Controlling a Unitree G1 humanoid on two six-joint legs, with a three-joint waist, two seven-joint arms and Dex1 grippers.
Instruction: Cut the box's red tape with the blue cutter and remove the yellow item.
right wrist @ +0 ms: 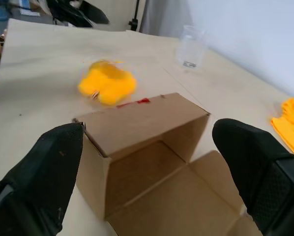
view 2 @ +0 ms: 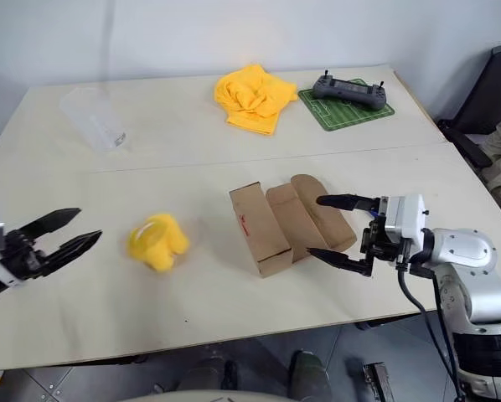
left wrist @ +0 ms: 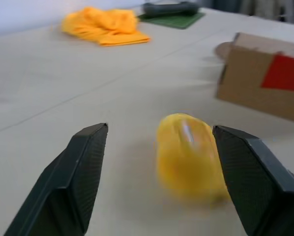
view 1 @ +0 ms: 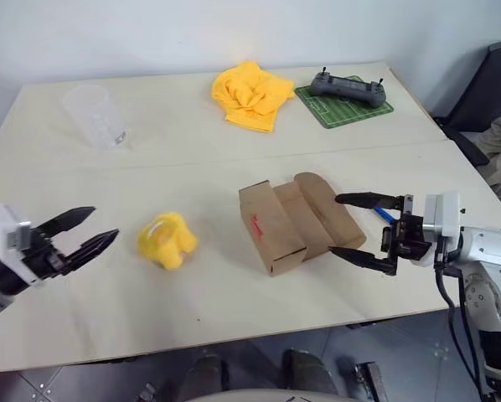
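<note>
Nearest the robot, at the table's (view 1: 234,310) front edge, both grippers hover level well above the top. On the left side the left gripper (view 1: 90,230) points right toward the yellow item (view 1: 167,241); its 2 fingers (left wrist: 83,177) are spread apart with nothing between them, and the item lies just past the tips, not touched. That item is a rounded lump resting on the table left of the box (view 1: 292,222), blurred in the wrist views, so which way it faces cannot be told.

On the right side the right gripper (view 1: 361,228) points left at the box, jaws wide, holding nothing. 1 finger sits beside the far part of the open flap and the other by the near corner of the flap; whether either touches the cardboard cannot be told.

At mid-table the box lies on its side, its long axis running from near-left to far-right, its open mouth facing the right gripper and its flaps spread open. Red tape (left wrist: 286,72) sits on the closed side that faces the left gripper. Blue cutter (view 1: 384,214): a short piece shows behind the right gripper, lying on the table.

Farther back stand a clear cup (view 1: 95,117) at the left, a yellow cloth (view 1: 250,95) in the middle and a controller (view 1: 348,86) on a green mat (view 1: 338,110) at the right.
</note>
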